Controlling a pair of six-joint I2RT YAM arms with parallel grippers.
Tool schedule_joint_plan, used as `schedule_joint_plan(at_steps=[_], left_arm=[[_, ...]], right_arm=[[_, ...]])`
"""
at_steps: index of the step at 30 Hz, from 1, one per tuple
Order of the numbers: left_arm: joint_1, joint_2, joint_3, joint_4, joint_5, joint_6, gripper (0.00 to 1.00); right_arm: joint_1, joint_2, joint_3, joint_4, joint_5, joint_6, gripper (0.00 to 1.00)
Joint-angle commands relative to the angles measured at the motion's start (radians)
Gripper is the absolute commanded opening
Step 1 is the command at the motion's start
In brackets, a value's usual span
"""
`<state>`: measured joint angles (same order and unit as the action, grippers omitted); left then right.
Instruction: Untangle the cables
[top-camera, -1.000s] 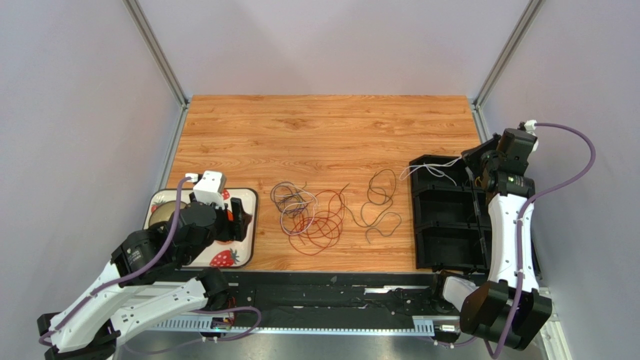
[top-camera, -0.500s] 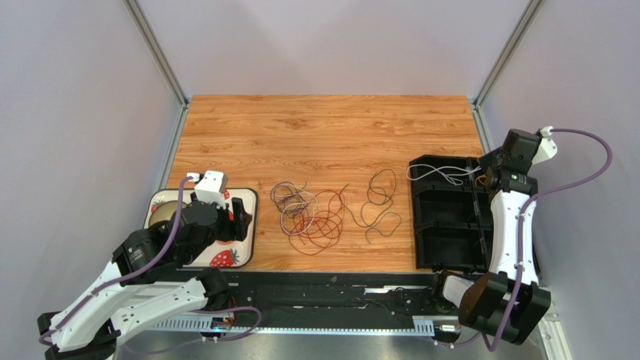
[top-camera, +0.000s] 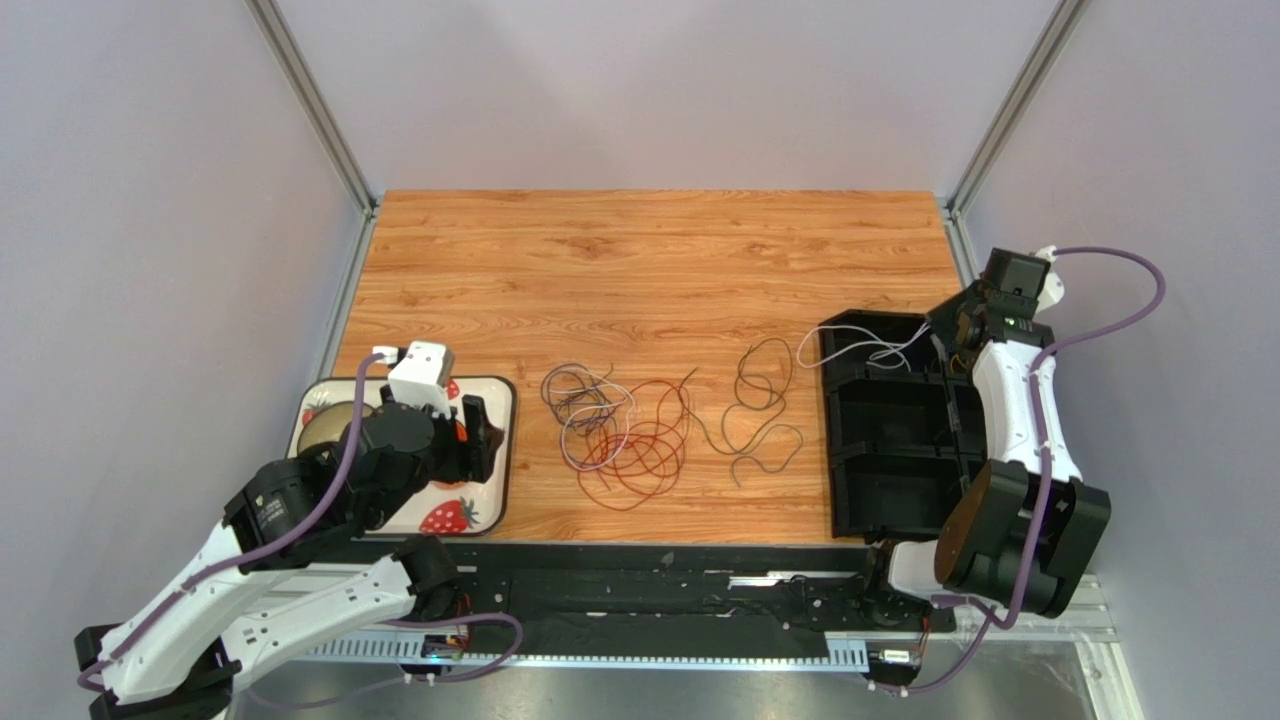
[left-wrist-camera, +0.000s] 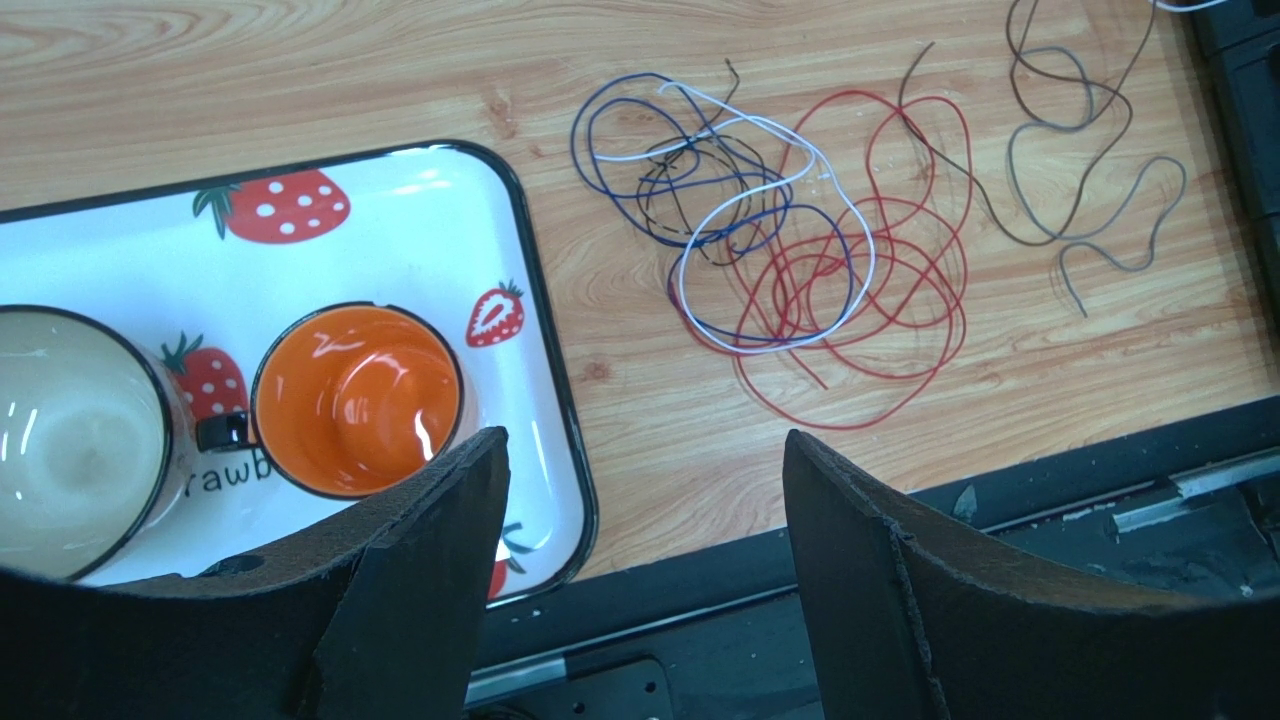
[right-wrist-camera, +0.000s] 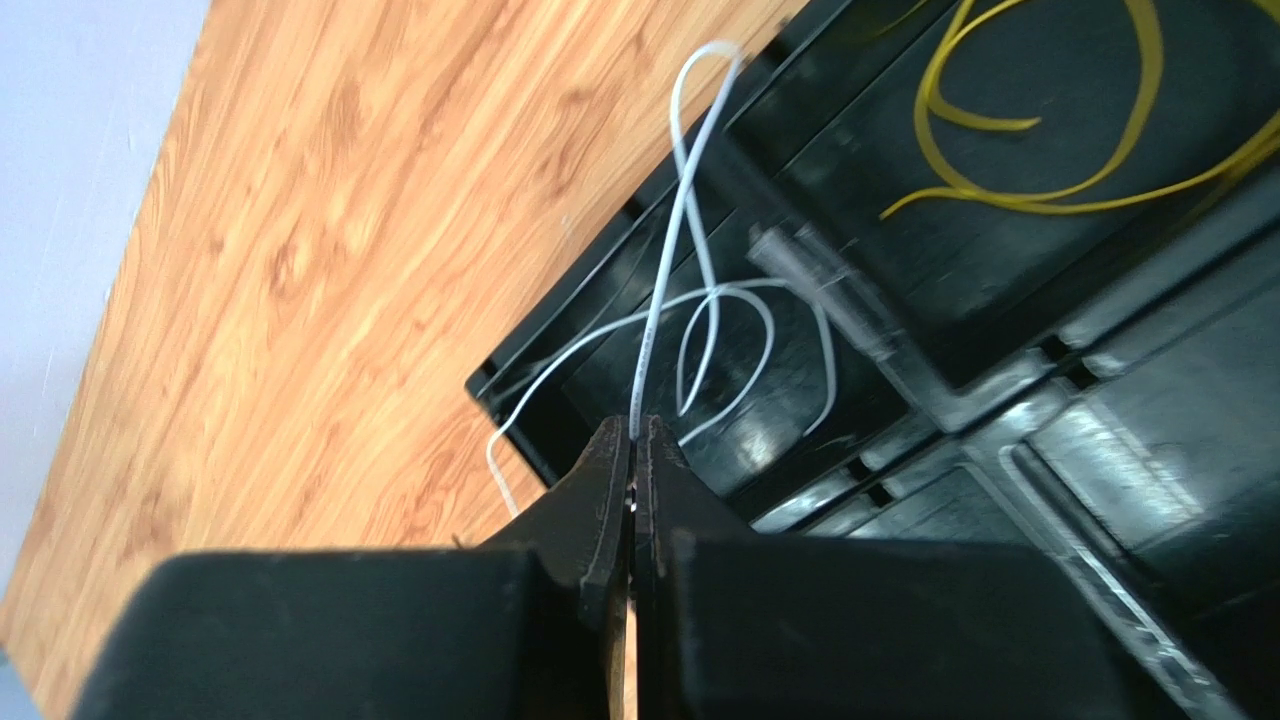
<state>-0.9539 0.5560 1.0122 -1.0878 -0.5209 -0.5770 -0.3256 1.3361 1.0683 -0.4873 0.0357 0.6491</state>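
**A:** Start at the left. What is the left gripper doing?

**B:** Its jaws stand wide apart with nothing between them. It hangs over the right edge of the strawberry tray, beside the orange cup.

**A:** And the cables?

**B:** The tangle of red, white, blue and dark loops lies flat on the table, to the right of that gripper. A loose grey cable lies apart from it, further right. I'd judge the left arm the nearer one to the tangle.

**A:** And on the right?

**B:** The right gripper is pinched tight on a white cable. That cable runs leftward from the fingertips across the far compartment of the black bin, and its tail hangs over the bin's left rim. A yellow cable lies in a neighbouring compartment.

**A:** So what matters for the next move?

**B:** Probably getting that tail inside the rim. There is bare wood on the bin's left and far sides, so room is no problem.
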Motion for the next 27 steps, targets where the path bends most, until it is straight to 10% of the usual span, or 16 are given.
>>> schedule_joint_plan(at_steps=[1,14,27], left_arm=[[0.001,-0.018,-0.004,0.02,-0.004,0.003,0.76],[0.001,-0.033,-0.006,0.02,-0.002,0.003,0.76],[0.001,-0.036,-0.006,0.019,-0.008,0.0,0.76]], right_arm=[[0.016,0.018,-0.005,0.059,-0.111,0.012,0.0],[0.062,0.123,-0.097,0.134,-0.261,0.095,0.0],[0.063,0.201,0.058,0.061,-0.037,0.003,0.0]])
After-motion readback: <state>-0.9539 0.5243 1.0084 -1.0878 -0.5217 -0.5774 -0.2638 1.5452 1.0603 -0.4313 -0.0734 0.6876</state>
